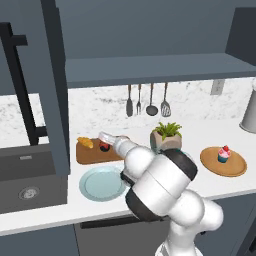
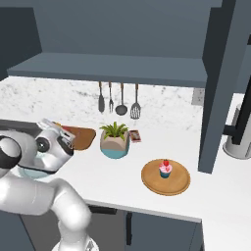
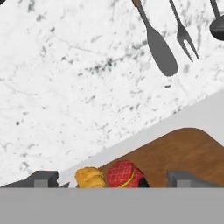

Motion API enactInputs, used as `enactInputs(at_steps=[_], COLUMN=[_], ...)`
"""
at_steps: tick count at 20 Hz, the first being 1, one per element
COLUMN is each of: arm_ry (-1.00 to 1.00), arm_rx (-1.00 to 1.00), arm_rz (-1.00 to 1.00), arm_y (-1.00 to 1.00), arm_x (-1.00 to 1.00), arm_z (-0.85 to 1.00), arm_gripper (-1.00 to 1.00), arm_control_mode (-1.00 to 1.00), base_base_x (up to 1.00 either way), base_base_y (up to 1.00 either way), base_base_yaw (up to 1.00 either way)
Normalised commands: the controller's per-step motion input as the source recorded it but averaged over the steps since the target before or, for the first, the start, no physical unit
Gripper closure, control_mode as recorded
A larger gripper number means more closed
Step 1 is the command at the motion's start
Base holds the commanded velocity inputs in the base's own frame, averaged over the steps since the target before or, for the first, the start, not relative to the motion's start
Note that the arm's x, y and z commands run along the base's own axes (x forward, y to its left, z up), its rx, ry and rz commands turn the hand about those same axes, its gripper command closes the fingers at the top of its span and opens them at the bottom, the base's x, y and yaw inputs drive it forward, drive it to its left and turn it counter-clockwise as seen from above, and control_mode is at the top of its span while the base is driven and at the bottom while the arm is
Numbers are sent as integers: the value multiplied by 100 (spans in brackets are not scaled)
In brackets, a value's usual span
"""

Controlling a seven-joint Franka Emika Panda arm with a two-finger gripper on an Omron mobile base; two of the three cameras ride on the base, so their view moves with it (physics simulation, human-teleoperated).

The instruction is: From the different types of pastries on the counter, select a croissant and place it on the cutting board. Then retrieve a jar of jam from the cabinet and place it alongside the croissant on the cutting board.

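The brown wooden cutting board point(image 1: 95, 154) lies on the white counter point(image 1: 200, 135) by the sink. On it the golden croissant point(image 1: 85, 142) rests at the left end, and the small red jar of jam point(image 1: 104, 147) stands just right of it. My gripper point(image 1: 107, 139) hovers right over the jar. In the hand view the croissant point(image 3: 89, 177) and jar point(image 3: 124, 174) sit side by side on the board point(image 3: 183, 151), between my widely spread fingertips point(image 3: 41, 178), which touch neither; my gripper point(image 3: 113, 179) is open. The pink-frosted cupcake point(image 1: 223, 154) is far right.
A light blue plate point(image 1: 102, 183) lies in front of the board. A potted plant point(image 1: 166, 136) stands right of the board, and the cupcake's round wooden tray point(image 1: 235, 167) is beyond it. Utensils point(image 1: 147, 100) hang on the marble backsplash. The sink point(image 1: 30, 180) is at left.
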Motion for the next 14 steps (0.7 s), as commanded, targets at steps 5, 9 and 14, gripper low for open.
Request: enactInputs(at_steps=[5, 9, 14], arm_ry=[4, 0, 3], arm_rx=[28, 34, 34], arm_rz=[-16, -23, -28], arm_y=[13, 1, 0], arm_x=[-100, -100, -100], arm_z=[100, 100, 97], arm_gripper=[-100, -100, -100], arm_control_mode=[-100, -100, -100], base_base_x=[0, 0, 0], base_base_y=[0, 0, 0], base_base_yaw=[0, 0, 0])
